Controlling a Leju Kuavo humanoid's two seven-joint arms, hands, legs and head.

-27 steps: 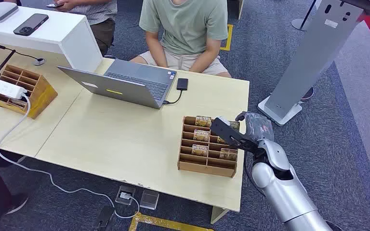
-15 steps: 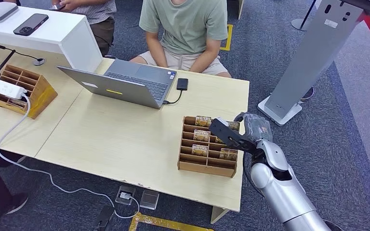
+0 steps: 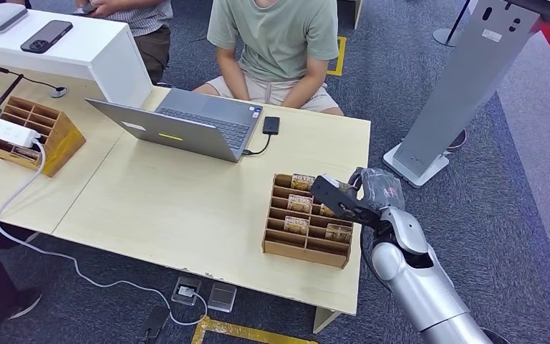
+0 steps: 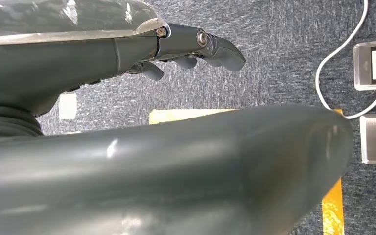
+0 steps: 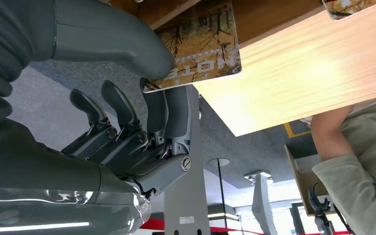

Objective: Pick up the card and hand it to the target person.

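Power sockets lie on the carpet under the near edge of the table, with a white cable going up from them. Just above this edge stands the wooden card rack, near the right end of the table, and several cards stand in its slots. The right hand is at the far right corner of the rack. In the right wrist view the thumb and the fingers pinch the corner of one card with a yellow forest print and the word HOTEL; the card is partly in its slot. The left hand hangs over the floor, holding nothing, its fingers slightly bent and apart. Farther on the table are an open laptop and a small black drive joined by a cable. Behind the table sits a person in a green shirt, hands between the knees.
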